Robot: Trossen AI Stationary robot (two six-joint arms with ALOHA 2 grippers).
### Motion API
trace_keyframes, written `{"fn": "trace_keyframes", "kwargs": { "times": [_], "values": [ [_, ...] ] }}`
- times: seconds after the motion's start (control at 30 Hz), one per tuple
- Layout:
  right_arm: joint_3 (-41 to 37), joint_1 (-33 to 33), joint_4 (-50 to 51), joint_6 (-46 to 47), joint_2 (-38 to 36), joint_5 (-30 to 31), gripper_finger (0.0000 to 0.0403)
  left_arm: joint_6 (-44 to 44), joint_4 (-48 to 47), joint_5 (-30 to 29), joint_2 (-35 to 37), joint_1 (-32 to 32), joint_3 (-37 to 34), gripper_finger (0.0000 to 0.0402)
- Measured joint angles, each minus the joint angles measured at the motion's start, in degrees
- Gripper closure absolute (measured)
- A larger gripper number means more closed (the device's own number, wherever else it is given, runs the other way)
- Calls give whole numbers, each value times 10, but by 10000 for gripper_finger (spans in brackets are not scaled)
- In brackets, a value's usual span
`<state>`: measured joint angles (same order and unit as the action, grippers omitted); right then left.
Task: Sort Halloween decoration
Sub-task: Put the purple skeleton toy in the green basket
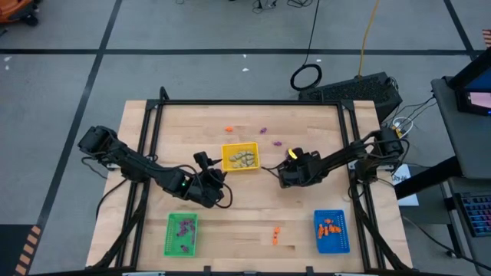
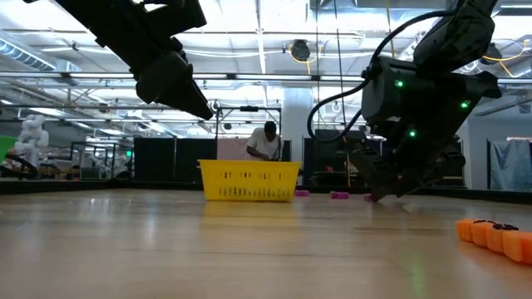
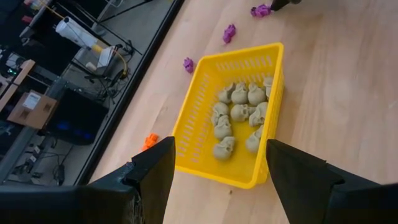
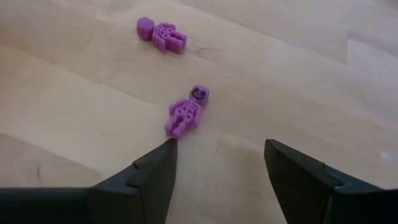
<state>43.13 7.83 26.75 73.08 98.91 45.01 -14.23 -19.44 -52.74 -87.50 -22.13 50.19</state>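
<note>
Fingers of the right gripper (image 4: 217,163) stood apart, low over a purple skeleton (image 4: 186,112) on the worktop (image 4: 74,112) — descent and closure were due next; left gripper (image 3: 217,168) hung apart above the yellow tray (image 3: 199,124).

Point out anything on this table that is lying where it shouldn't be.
Several trinkets lie loose on the wood outside the trays: two purple skeletons right before the open right gripper, an orange piece near the far edge, and orange ones between the green tray and blue tray.
</note>
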Motion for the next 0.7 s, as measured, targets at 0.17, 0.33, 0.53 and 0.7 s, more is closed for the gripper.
{"fn": "trace_keyframes", "kwargs": {
  "times": [0.17,0.33,0.53,0.7],
  "values": [
    [0,19,10,-2,0,11,174,0,0,4,0,0,0,153],
    [0,40,-15,20,0,29,174,0,0,4,0,0,0,153],
    [0,49,-55,88,0,73,174,0,0,4,0,0,0,153],
    [0,23,-57,99,16,74,174,0,1,4,0,0,0,153]
  ]
}}
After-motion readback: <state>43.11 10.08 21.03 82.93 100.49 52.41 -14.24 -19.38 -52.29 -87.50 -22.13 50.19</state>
